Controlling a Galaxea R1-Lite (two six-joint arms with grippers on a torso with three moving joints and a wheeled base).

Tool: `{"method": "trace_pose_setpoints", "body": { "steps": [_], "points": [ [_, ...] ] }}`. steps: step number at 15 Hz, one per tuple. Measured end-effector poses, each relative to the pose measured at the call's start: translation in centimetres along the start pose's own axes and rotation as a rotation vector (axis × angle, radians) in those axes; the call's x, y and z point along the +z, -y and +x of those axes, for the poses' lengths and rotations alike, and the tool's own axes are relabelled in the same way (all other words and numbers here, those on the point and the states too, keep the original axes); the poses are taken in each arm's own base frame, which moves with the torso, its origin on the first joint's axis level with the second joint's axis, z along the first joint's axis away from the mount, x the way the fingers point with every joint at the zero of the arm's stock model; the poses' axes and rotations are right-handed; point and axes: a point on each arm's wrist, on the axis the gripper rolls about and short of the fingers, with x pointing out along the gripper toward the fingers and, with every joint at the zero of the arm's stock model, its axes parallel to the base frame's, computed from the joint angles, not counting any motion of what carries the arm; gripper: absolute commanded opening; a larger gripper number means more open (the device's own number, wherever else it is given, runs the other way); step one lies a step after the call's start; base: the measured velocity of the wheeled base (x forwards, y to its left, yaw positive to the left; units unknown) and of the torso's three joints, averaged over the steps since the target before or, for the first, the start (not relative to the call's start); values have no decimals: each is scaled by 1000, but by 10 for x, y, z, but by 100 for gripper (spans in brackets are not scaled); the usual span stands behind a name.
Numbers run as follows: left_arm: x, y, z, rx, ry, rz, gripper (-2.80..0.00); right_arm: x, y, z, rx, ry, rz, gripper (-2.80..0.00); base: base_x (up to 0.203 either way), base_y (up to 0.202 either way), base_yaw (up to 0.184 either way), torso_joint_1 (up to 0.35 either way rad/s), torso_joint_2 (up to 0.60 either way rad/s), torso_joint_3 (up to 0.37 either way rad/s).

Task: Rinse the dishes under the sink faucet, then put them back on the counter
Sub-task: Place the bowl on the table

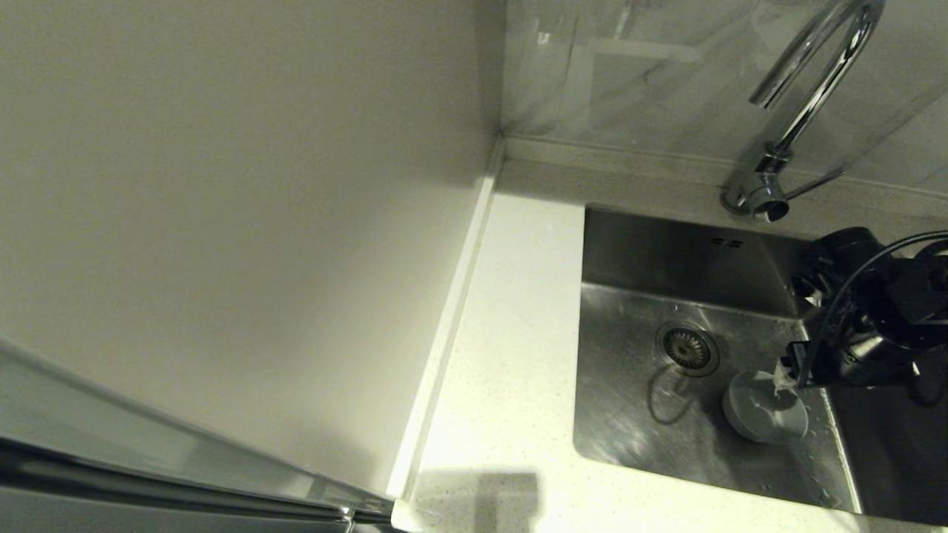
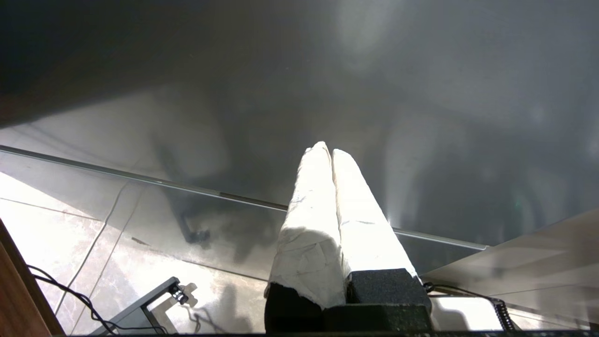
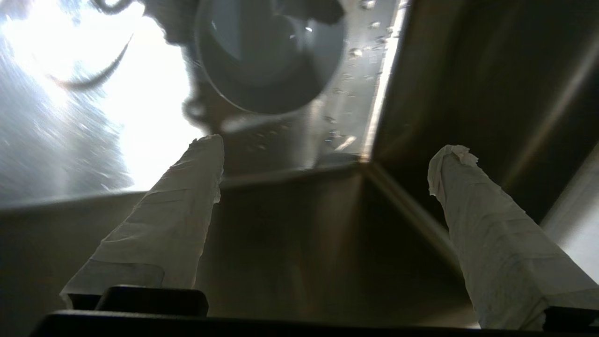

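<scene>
From the head camera you see one bowl (image 1: 765, 406) lying on the sink (image 1: 629, 414) floor near the right wall, just right of the drain strainer (image 1: 686, 348) and nearer to you. Your right gripper (image 1: 786, 376) hangs over the sink's right side with a taped fingertip at the bowl's far right rim; whether it touches, you cannot tell. The counter (image 1: 511, 348) runs as a bare white strip left of the sink, edged by a low raised strip against the cream wall (image 1: 237, 192). The faucet (image 1: 803, 111) stands at the far right behind the sink, its lever pointing right.

In the left wrist camera your left gripper (image 2: 330, 154) is away from the sink, above a tiled floor (image 2: 56, 234), taped fingers pressed together on nothing.

In the right wrist camera the fingers (image 3: 486, 224) stand wide apart and empty. The bowl (image 3: 271, 56) lies beyond the tips, outside the gap, beside the sink's wet wall.
</scene>
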Motion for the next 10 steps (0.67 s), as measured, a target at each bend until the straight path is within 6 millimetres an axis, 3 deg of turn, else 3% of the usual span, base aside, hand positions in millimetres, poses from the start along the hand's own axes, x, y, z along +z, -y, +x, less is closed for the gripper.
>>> {"method": "trace_pose_setpoints", "body": {
  "steps": [4,10],
  "points": [
    [0,0,0,0,0,0,-280,4,-38,25,34,-51,35,0,0,0,0,0,0,0],
    [0,0,0,0,0,0,-280,20,-75,70,46,-9,69,0,0,0,0,0,0,0]
  ]
}}
